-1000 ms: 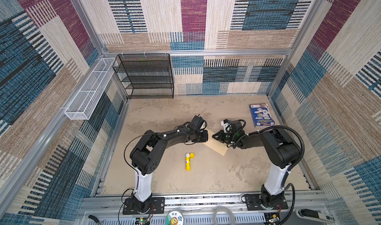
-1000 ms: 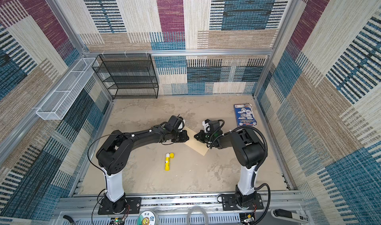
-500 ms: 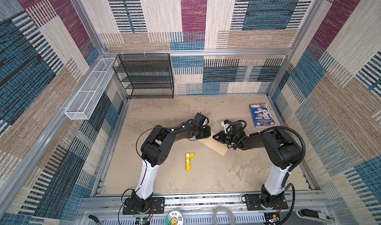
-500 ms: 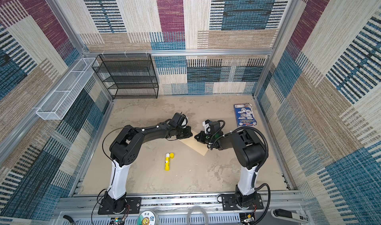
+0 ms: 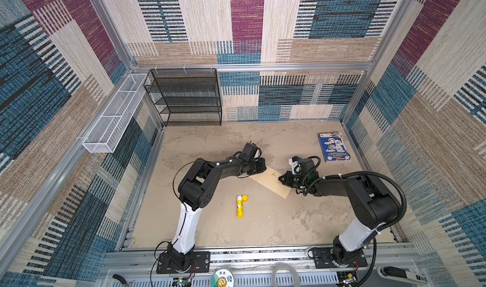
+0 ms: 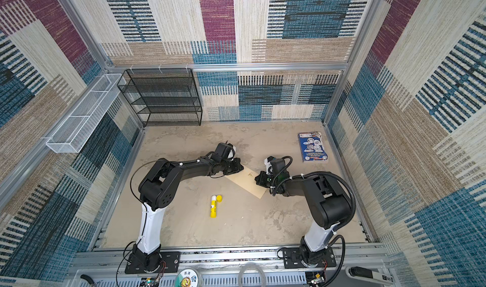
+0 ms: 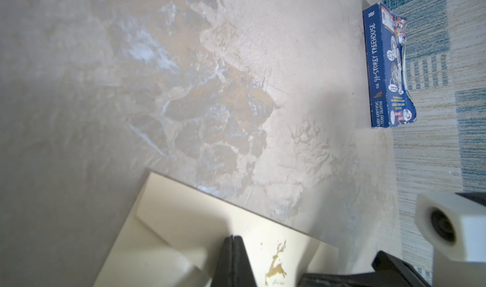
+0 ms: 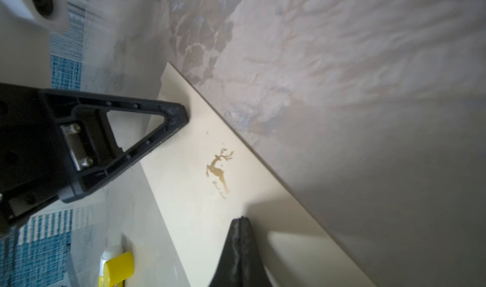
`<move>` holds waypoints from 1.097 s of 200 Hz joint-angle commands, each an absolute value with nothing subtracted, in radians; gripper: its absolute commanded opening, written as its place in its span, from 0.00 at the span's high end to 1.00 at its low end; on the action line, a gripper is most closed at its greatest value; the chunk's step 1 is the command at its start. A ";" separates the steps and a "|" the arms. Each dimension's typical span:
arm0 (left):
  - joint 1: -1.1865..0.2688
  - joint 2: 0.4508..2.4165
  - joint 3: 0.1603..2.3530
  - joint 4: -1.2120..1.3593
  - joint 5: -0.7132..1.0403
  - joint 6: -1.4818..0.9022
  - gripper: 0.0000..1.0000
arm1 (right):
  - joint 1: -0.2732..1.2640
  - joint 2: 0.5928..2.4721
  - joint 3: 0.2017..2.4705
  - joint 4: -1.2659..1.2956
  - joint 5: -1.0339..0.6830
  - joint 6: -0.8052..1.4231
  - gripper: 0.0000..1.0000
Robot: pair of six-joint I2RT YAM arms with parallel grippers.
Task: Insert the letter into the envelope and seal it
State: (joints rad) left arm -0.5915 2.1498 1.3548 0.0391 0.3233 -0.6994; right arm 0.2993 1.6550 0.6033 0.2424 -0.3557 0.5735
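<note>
so the envelope (image 5: 271,182) lies flat mid table (image 5: 263,233), long axis running far-left to near-right, left claw (image 5: 263,168) pinched shut and empty on its far-left end, right claw (image 5: 280,179) shut too, holding nothing, tip on the right long edge, both equally close.

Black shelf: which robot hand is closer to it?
Left. The left gripper touches the envelope at its end nearest the black shelf; the right gripper touches it farther along.

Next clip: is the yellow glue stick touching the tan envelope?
Apart. In both top views a stretch of bare table shows between the glue stick and the near edge of the envelope.
</note>
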 commanded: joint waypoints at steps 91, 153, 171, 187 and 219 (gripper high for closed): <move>-0.621 1.495 1.292 -0.299 0.122 -0.542 0.50 | 0.332 1.098 0.620 -0.013 -0.352 0.505 0.61; -0.656 1.210 1.033 -0.785 0.000 -0.509 0.42 | 0.622 0.972 0.545 -0.012 -0.328 0.509 0.33; -0.699 1.202 0.932 -0.786 0.033 -0.548 0.42 | 0.685 0.990 0.534 -0.035 -0.270 0.530 0.33; -0.732 1.217 0.887 -0.775 0.054 -0.580 0.42 | 0.711 1.004 0.525 -0.032 -0.250 0.542 0.33; -0.781 1.276 0.845 -0.726 0.065 -0.614 0.42 | 0.719 1.024 0.535 -0.027 -0.249 0.546 0.33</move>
